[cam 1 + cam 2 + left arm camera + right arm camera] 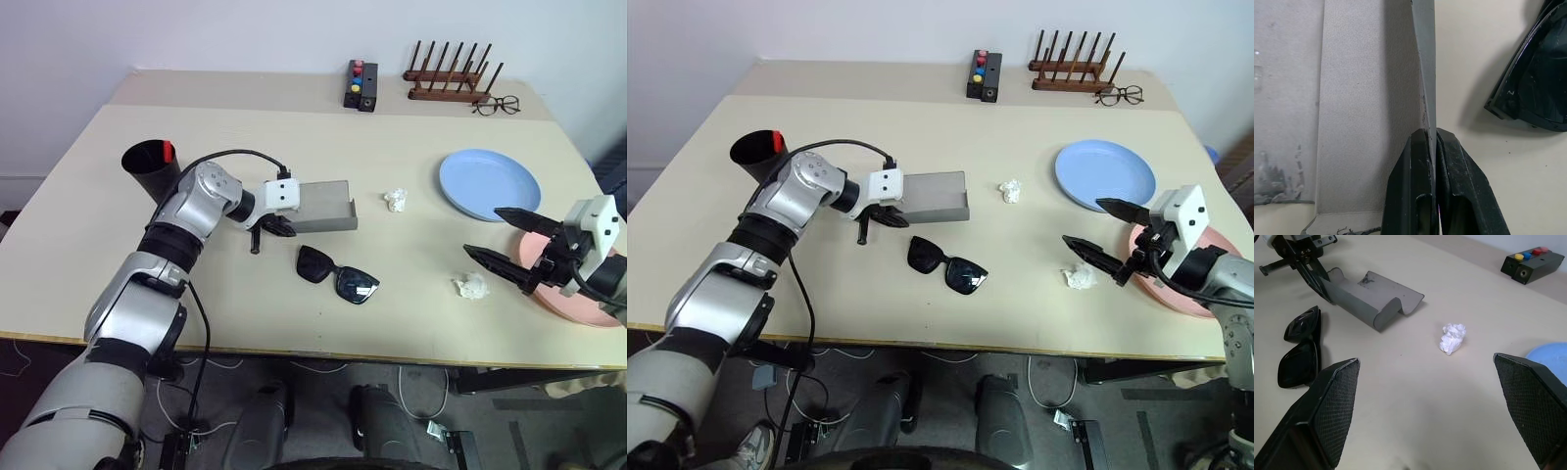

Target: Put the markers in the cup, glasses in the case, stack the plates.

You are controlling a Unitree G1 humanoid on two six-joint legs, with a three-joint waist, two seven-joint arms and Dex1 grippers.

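A: Take the case (321,206) as the landmark. It lies open on the table (98,225), and the left gripper (277,227) sits at its near-left corner, fingers pinched tight on the thin edge of the case wall. The left wrist view shows the wall clamped between the two black pads.

B: And the glasses (337,274)?

A: Just in front of the case, toward the robot, folded, lenses facing up, not touching it. The black cup (147,166) stands well to the case's left with a red marker cap (168,151) poking above the rim.

B: The right gripper (509,244)?

A: Far off to the case's right, jaws spread wide and holding nothing, hovering beside the pink plate (573,294). The blue plate (488,183) lies just beyond that one.

B: How would those glasses handle?

A: Light and stiff, I'd say, but the lenses look slick and scratch-prone. The bridge or a thick frame corner seems the safer hold. The case is a rigid shell and probably slides easily, so pinning its wall makes sense.
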